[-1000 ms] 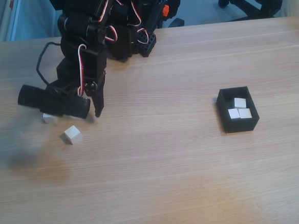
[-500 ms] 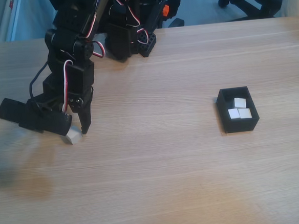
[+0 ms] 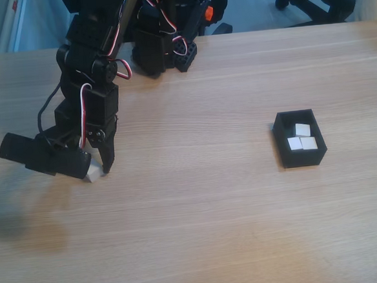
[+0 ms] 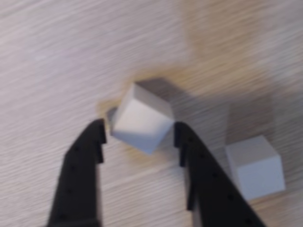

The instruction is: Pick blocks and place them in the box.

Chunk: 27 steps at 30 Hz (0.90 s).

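While gripper [image 4: 138,137] spread around white block [image 4: 141,117], second block [image 4: 255,166] near; no writing readable.

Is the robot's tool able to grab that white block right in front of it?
Probably yes. In the wrist view the tool is open with one block sitting between its fingertips, turned cornerwise. Nothing lies between them. The other block sits off to the right, outside the fingers, so it shouldn't interfere.
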### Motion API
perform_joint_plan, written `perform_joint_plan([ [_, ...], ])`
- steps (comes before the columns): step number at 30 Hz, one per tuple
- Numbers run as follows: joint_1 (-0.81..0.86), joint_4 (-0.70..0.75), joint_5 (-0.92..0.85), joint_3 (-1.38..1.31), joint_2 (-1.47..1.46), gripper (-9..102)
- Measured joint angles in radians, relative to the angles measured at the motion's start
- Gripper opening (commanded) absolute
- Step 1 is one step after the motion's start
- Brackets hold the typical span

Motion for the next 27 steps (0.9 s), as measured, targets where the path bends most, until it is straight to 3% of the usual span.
perform_joint_plan([
  [4, -0.012, 0.0, 0.005, 0.0, 0.0, 0],
  [16, -0.094, 0.055, 0.005, 0.031, 0.097, 0],
  [27, -0.442, 0.193, 0.13, 0.144, 0.489, 0],
])
